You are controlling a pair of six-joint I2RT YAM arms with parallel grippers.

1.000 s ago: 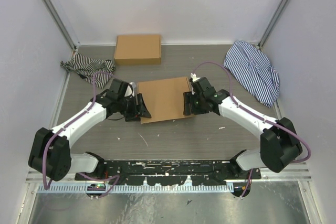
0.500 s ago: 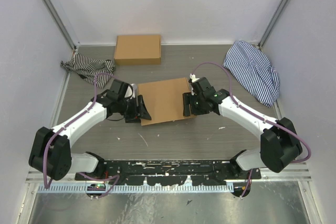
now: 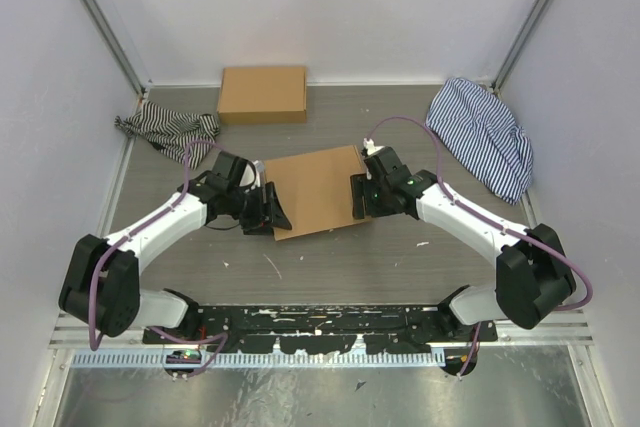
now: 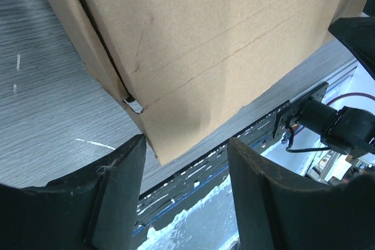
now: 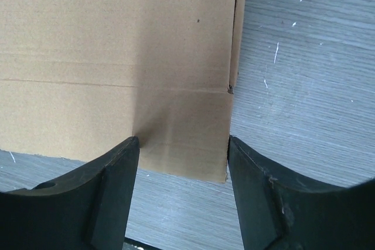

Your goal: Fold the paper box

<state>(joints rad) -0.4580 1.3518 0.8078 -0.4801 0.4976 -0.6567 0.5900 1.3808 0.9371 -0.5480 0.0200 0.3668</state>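
Your left gripper [image 3: 268, 209] and right gripper [image 3: 360, 197] both have their jaws apart, clamped on nothing. Each straddles a near corner of the paper box [image 3: 315, 192], which lies between them, long axis left to right, equally close to both arms.

Plain brown paper box [image 3: 315, 190], matching plain brown second box [image 3: 263, 94], black-and-white striped cloth [image 3: 165, 128], blue-and-white striped cloth [image 3: 482, 135], grey wood-grain table [image 3: 340, 257] flecked white, white left arm [image 3: 165, 227] and right arm [image 3: 465, 222] with black joints, purple cables [image 3: 400, 120].
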